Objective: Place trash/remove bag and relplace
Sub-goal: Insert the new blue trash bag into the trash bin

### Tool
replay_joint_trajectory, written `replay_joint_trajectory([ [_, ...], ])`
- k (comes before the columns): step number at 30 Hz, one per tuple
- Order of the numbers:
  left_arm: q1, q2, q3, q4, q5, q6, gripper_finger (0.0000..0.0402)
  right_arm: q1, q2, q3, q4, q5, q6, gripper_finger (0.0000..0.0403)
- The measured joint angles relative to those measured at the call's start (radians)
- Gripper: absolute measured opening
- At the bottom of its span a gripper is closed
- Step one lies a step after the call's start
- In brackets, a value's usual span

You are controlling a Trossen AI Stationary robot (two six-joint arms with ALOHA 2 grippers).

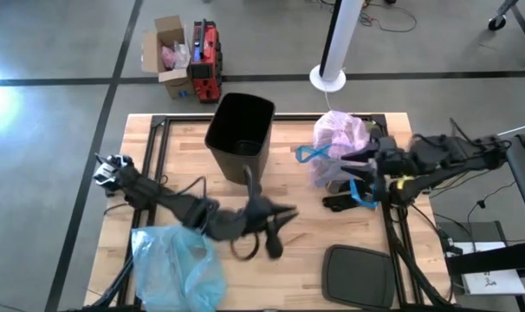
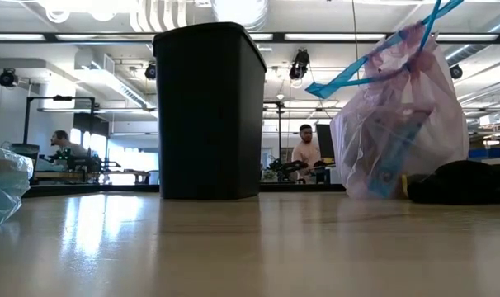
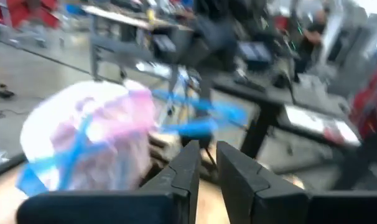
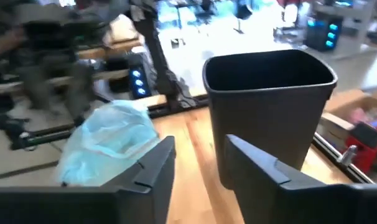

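from above, the bag (image 1: 339, 139) sits full and bunched on the far right part of the wooden surface (image 1: 306, 234), just right of the black bin (image 1: 238, 136), which stands bare with no liner in it. blue drawstring loops (image 1: 311, 153) trail from the bag's left side. the right gripper (image 1: 366, 178) sits at the bag's near right edge, its arm reaching in from the right and held high and nearly level. the left gripper (image 1: 275, 227) is mid-surface, its arm stretched out long from the left, well apart from the bag. a light-blue bag (image 1: 178, 264) lies crumpled near left, and a dark lid (image 1: 358, 276) near right.

from table height, the bag bulges with soft, thin film, contents showing through. it will likely be light, slack and slippery, so the drawstring or gathered neck looks the surest hold.

the left wrist view shows its fingers (image 3: 238, 180) with only a narrow gap, nearly clenched and empty, aimed at the bag.

the right wrist view shows fingers (image 4: 148, 165) apart with nothing between them, facing the bin and light-blue bag.
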Motion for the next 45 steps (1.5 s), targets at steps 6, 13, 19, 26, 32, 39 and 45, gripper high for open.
replay_joint_trajectory([
  [6, 0.135, 0.000, 0.000, 0.200, 0.000, 0.009, 0.0036, 0.000, -0.241, -0.255, 0.209, -0.029, -0.031, 0.0033],
  [13, 0.220, 0.000, 0.000, 0.413, 0.000, 0.082, 0.0036, 0.000, -0.434, -0.539, 0.432, -0.107, 0.000, 0.0006],
  [19, 0.228, -0.001, 0.000, 0.542, -0.013, 0.142, 0.0032, 0.000, -0.519, -0.767, 0.610, -0.190, 0.025, 0.0002],
  [26, 0.234, -0.001, 0.000, 0.540, -0.040, 0.149, 0.0032, 0.000, -0.538, -0.915, 0.639, -0.200, 0.067, 0.0001],
  [32, 0.253, -0.004, 0.000, 0.537, -0.035, 0.165, 0.0032, 0.000, -0.536, -0.982, 0.622, -0.216, 0.206, 0.0000],
  [39, 0.257, -0.040, 0.001, 0.534, -0.029, 0.218, 0.0032, 0.000, -0.582, -0.985, 0.616, -0.236, 0.180, 0.0000],
  [45, 0.257, -0.085, 0.001, 0.526, -0.027, 0.281, 0.0032, -0.005, -0.657, -0.985, 0.640, -0.151, 0.050, 0.0000],
])
